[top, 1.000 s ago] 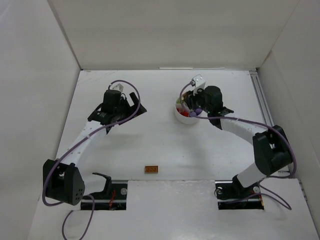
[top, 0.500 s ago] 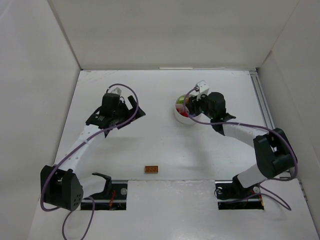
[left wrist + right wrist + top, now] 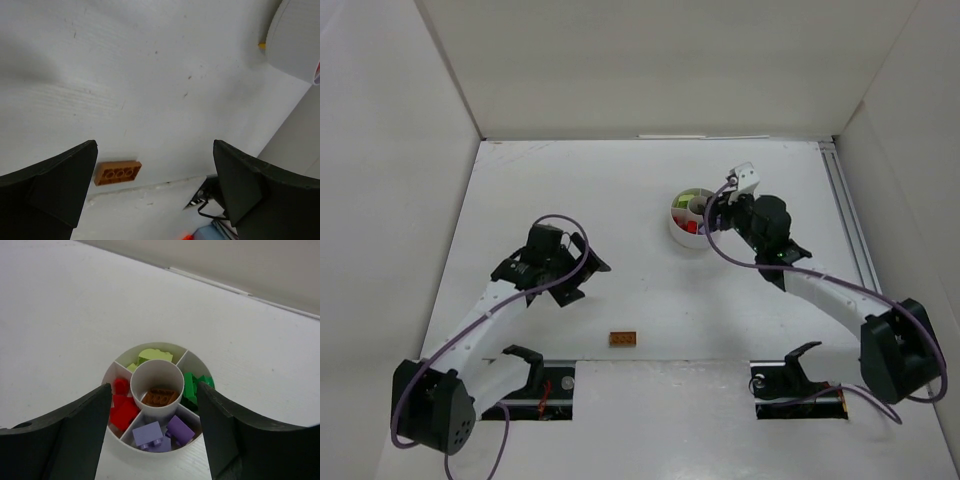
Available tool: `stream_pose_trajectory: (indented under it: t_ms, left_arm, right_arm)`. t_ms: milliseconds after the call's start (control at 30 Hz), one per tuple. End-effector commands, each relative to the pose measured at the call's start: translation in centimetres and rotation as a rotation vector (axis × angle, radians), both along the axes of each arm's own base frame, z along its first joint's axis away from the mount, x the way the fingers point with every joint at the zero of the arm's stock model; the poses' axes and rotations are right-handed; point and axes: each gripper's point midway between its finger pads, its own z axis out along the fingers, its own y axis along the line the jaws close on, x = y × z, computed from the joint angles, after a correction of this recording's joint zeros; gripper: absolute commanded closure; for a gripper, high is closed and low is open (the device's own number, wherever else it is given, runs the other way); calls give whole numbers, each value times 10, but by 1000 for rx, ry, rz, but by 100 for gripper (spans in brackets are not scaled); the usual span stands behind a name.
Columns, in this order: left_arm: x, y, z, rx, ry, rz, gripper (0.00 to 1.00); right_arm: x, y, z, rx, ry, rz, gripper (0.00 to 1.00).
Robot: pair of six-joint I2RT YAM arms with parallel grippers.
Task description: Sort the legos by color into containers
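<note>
The round white dish (image 3: 150,452) holds sorted legos: an orange-brown brick (image 3: 160,396) in the central well, yellow-green (image 3: 152,356), dark green (image 3: 192,385), red (image 3: 122,410) and purple (image 3: 162,432) bricks in separate wedges. My right gripper (image 3: 154,390) is open and empty, above and just right of the dish (image 3: 680,235); it shows in the top view (image 3: 715,218). One orange-brown brick (image 3: 623,339) lies alone near the table's front edge. My left gripper (image 3: 155,150) is open and empty, above the table, with that brick (image 3: 117,172) by its left finger; it shows in the top view (image 3: 578,282).
White walls enclose the table on three sides. The arm bases and their cut-outs (image 3: 540,385) sit along the near edge, just in front of the loose brick, to either side. The dish's outer wall (image 3: 295,40) shows at the top right of the left wrist view.
My left arm has swung back toward the near edge, closer to the loose orange-brown brick. My right gripper has drawn back to the right, uncovering the dish.
</note>
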Motion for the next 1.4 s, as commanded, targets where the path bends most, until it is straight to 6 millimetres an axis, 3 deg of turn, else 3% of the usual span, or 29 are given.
stream_pose_trajectory:
  t_ms: [0, 100, 133, 267, 367, 467, 567, 600, 667, 800, 1033, 1300, 1367]
  left_arm:
    - [-29, 0, -3, -66, 115, 129, 0]
    - [-50, -5, -7, -129, 194, 206, 0]
    - [-56, -6, -2, -161, 186, 225, 0]
    - [-75, -12, 0, -252, 215, 281, 2]
    - [-74, -14, -4, -242, 218, 280, 0]
    - [-74, -21, -19, -131, 268, 207, 0]
    - [-83, -44, -22, -59, 304, 79, 0]
    - [-87, -51, -33, -16, 349, 51, 0]
    - [-104, -63, -37, 40, 400, -52, 0]
    - [-106, -81, -36, 103, 426, -116, 0]
    - [-121, -69, -60, 163, 514, -66, 0]
    - [-127, -65, -63, 182, 510, 23, 0]
    - [-121, -66, -63, 174, 494, 71, 0]
  right_arm:
    - [-12, -13, 40, 73, -108, -132, 26]
    - [-27, -24, 46, 95, -126, -234, 23]
    - [-33, -29, 62, 131, -157, -255, 22]
    - [-46, -41, 63, 149, -163, -324, 19]
    - [-52, -40, 61, 143, -167, -316, 19]
    - [-56, -32, 58, 138, -158, -290, 19]
    - [-56, -31, 61, 127, -159, -300, 19]
    - [-56, -33, 58, 117, -151, -309, 19]
    - [-57, -32, 58, 109, -154, -310, 19]
    - [-58, -30, 58, 101, -156, -301, 19]
    - [-57, -34, 58, 91, -160, -325, 19]
    - [-51, -27, 46, 53, -136, -311, 19]
    - [-52, -26, 46, 54, -136, -300, 19]
